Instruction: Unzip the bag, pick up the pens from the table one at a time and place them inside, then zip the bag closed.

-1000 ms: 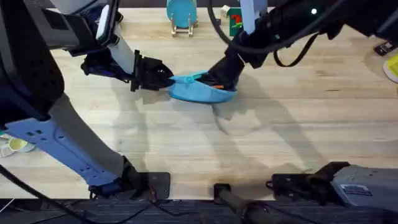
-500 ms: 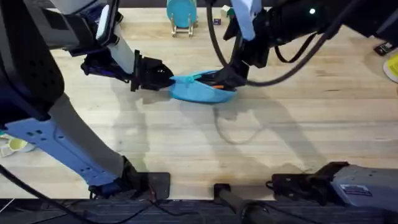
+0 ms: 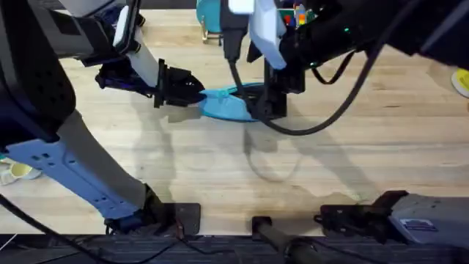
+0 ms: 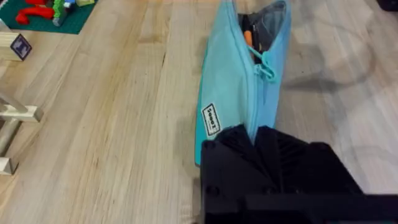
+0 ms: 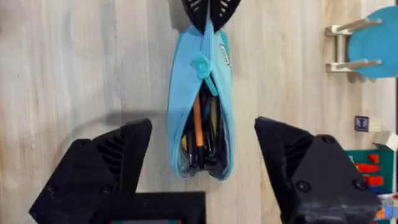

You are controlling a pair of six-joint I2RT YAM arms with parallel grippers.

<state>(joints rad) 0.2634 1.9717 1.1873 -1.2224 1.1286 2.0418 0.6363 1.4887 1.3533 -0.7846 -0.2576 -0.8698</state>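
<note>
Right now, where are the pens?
The pens lie inside the open bag, seen from the right wrist between the open right claw; the left claw pinches the bag's far end.

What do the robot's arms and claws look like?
The arms are black with pale blue and white shells. A black cable loops under the right arm. The right gripper has chunky black fingers with ribbed pads. The left gripper is black and ribbed too.

Left tool (image 5: 207, 14) blocks bag (image 5: 200, 106)'s closed end.
</note>
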